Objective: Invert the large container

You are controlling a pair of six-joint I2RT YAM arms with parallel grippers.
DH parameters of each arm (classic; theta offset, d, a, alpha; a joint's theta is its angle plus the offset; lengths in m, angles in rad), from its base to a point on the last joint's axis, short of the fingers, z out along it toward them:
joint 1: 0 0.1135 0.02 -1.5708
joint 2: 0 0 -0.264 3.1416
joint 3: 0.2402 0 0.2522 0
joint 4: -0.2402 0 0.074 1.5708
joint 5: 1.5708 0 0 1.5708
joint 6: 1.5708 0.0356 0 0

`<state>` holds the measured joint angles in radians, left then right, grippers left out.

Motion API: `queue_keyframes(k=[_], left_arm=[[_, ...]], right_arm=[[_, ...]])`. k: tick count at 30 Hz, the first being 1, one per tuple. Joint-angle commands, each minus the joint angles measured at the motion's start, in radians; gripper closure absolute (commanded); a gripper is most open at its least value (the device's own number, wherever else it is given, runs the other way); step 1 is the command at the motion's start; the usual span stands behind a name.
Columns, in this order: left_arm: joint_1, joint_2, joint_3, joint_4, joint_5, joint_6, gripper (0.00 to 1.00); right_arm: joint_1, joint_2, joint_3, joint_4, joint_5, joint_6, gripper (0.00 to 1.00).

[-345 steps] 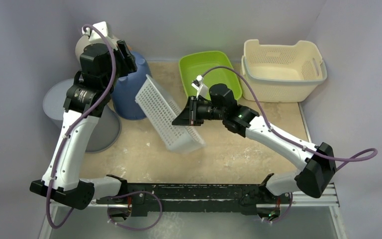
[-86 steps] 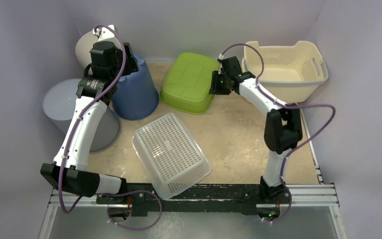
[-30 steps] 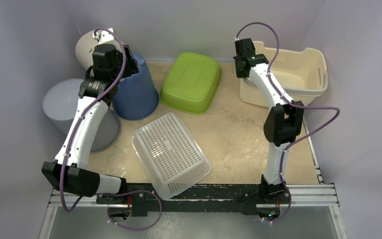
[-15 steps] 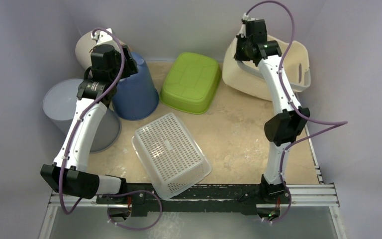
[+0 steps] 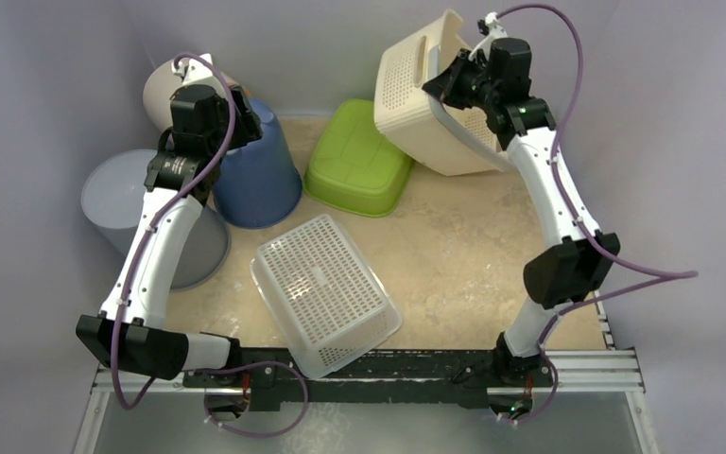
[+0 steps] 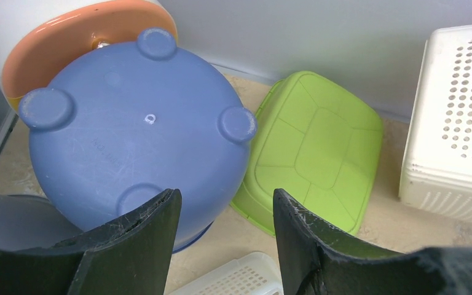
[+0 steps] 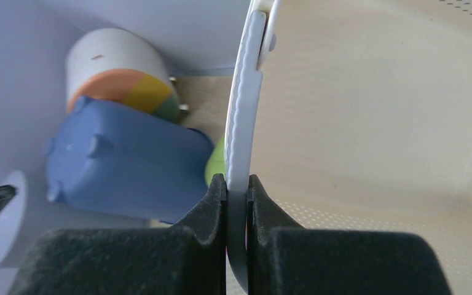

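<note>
Robot lab test cell: plain lavender walls [image 5: 340, 47] box in a worn beige tabletop [image 5: 454, 255] on three sides. Left arm [image 5: 151, 255] and right arm [image 5: 558, 189] are bolted to a metal rail [image 5: 594, 376] at the near edge, with purple cables [image 5: 233, 99] looping off them. The only objects are plastic props: green tub [image 5: 359, 161], blue bucket [image 5: 255, 180], grey bucket, white bucket, white mesh basket [image 5: 326, 288], cream basket [image 5: 416, 95].

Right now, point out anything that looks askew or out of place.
The cream basket is tipped on its side, its rim pinched by the right gripper. The white mesh basket lies upside down at a skewed angle.
</note>
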<state>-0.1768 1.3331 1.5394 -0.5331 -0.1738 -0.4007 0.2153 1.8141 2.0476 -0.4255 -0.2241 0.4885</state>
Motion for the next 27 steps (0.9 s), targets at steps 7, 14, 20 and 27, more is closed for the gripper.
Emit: queue_keyframes(k=[7,14,20,27], left_arm=[[0.01,-0.04,0.019,0.028,0.006,0.006,0.44],[0.01,-0.036,0.017,0.036,0.016,0.005,0.44],[0.01,-0.031,0.02,0.039,0.021,0.006,0.44],[0.01,-0.027,0.027,0.036,0.021,0.01,0.44]], right_arm=[[-0.102,-0.317,-0.378,0.509,0.051,0.256,1.0],[-0.148,-0.374,-0.453,0.36,0.184,0.304,0.95],[-0.244,-0.405,-0.66,0.67,-0.083,0.513,0.97],[-0.248,-0.344,-0.733,1.041,-0.251,0.676,0.98]])
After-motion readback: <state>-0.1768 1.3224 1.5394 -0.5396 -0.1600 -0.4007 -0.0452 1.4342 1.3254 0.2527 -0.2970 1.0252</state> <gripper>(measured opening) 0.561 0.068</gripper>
